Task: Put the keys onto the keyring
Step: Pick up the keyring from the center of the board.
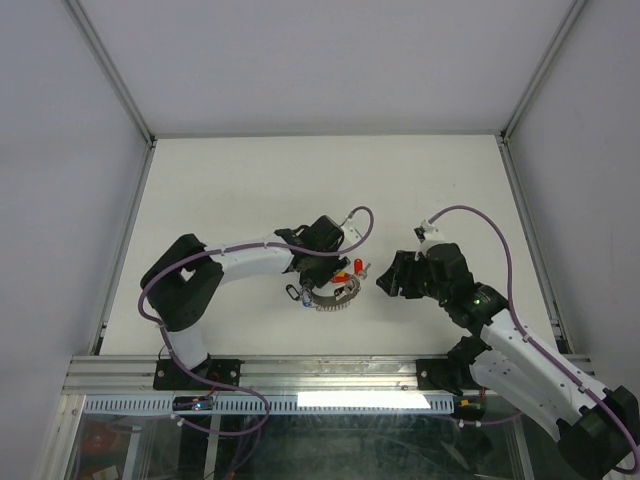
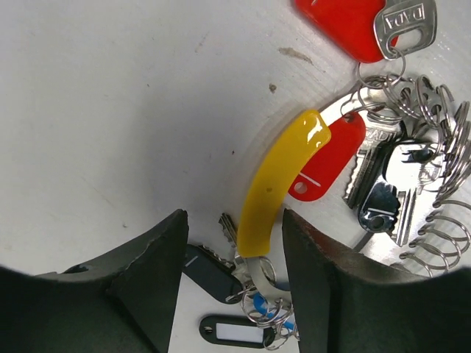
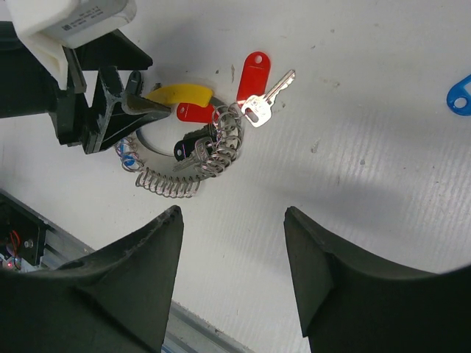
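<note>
On the table [image 1: 230,190], centre: keyring [image 1: 335,298], partly loaded.
Several keys [image 3: 210,151] sit bunched along its coil. We cannot tell whether the red-tagged key [image 3: 255,73] at its edge is threaded. The blue tag [image 3: 460,95] lies well apart, outstanding. Left gripper [image 2: 234,220]: jaws part-open, straddling the keyring's yellow sleeve [image 2: 276,176], grip unconfirmed. Right gripper [image 3: 232,220]: jaws wide, empty, near the ring.

Keyring [image 3: 168,185]: silvery metal coil, shiny. Keys [image 3: 259,110]: bright polished metal. Keyring's yellow sleeve, red tag [image 2: 342,26]: smooth glossy plastic. Table [image 2: 110,110]: white, matt, few small marks.
</note>
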You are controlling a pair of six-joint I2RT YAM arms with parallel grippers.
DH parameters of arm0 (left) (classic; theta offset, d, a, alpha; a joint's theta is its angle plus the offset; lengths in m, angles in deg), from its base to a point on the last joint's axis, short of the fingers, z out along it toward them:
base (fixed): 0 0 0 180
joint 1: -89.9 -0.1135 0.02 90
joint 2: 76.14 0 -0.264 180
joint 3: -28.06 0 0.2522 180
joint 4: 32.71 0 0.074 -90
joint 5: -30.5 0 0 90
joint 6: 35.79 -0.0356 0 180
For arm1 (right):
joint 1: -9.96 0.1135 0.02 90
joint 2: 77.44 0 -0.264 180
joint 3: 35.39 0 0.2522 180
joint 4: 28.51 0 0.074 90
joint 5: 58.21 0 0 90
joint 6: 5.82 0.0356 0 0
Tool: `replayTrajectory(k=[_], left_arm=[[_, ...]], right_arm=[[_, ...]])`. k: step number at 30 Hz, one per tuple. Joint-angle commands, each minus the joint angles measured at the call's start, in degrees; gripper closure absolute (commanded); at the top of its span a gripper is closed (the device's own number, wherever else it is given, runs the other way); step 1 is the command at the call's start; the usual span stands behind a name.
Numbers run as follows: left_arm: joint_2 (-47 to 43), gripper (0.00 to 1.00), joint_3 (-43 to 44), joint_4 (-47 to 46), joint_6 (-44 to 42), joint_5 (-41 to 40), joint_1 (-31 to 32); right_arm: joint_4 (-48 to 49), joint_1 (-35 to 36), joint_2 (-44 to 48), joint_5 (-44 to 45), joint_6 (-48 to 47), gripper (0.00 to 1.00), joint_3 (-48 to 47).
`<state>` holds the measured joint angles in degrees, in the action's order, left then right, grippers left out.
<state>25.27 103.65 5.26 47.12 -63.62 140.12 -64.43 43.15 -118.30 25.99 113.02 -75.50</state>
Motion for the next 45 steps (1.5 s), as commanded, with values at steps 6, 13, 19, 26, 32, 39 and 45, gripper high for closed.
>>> replayTrajectory(k=[6, 13, 19, 26, 32, 39, 45], left_arm=[[1.86, 0.65, 0.83, 1.71, -1.82, -3.35, 2.21], [-0.83, 0.91, -4.59, 1.26, 6.12, -7.51, 2.18], [-4.42, 1.0, -9.93, -2.48, 14.31, -9.03, 2.17], [-10.58, 1.0, -14.2, -4.36, 20.02, -15.41, 2.17], [-17.0, 1.0, -15.54, -8.86, 17.65, -15.23, 2.17], [-21.63, 1.0, -16.78, -10.8, 15.24, -15.28, 2.22], [-24.47, 1.0, -17.76, -11.58, 14.43, -16.23, 2.33]], right_arm=[[2.3, -0.14, 0.96, -0.35, 0.77, 0.4, 0.43], [4.82, -0.1, -1.73, 0.54, 2.1, 0.4, 0.8], [7.3, -0.15, -6.62, 1.01, 4.38, 0.41, 0.95], [9.55, -0.16, -9.71, 0.65, 5.35, 0.41, 0.68], [11.95, -0.17, -10.85, -0.96, 5.76, 0.41, 0.8], [15.49, -0.23, -12.16, -4.37, 6.93, 0.41, 2.08], [18.64, -0.23, -13.2, -5.45, 8.26, 0.41, 1.87]])
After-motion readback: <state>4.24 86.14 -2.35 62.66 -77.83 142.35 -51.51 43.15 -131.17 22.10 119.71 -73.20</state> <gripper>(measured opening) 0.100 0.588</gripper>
